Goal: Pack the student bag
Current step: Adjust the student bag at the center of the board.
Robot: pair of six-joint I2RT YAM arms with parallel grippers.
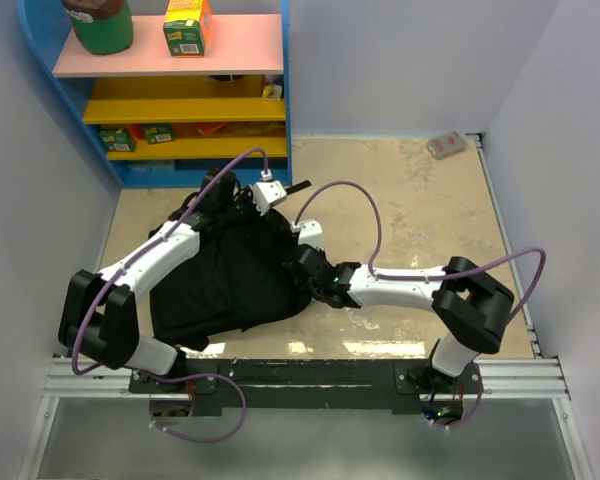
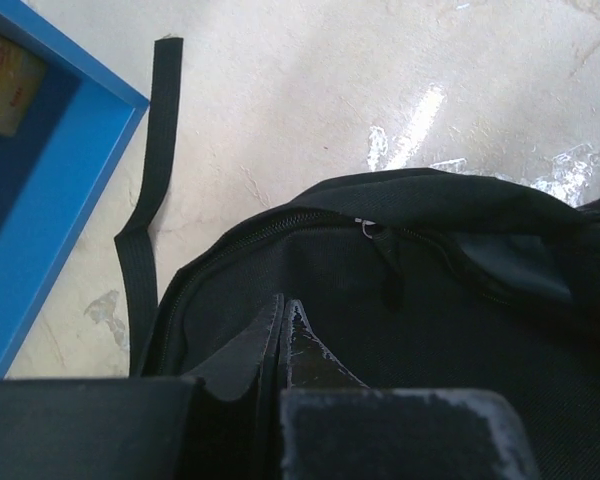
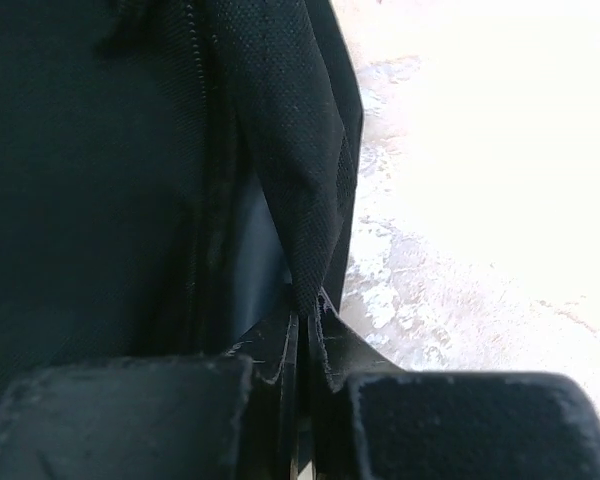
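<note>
The student bag [image 1: 225, 285] lay on the table [image 1: 410, 200], its zip [image 2: 280, 225] apparently closed. My right claw [image 3: 307, 312] was clenched on a fold of its fabric. My left claw [image 2: 283, 325] was clenched shut at its top. Step judged: opening. The next move called for drawing the zip.

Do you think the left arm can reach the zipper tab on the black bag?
Probably yes. The zipper tab sits just ahead of the left end effector on the black bag, nothing between them, though it is shut.
</note>
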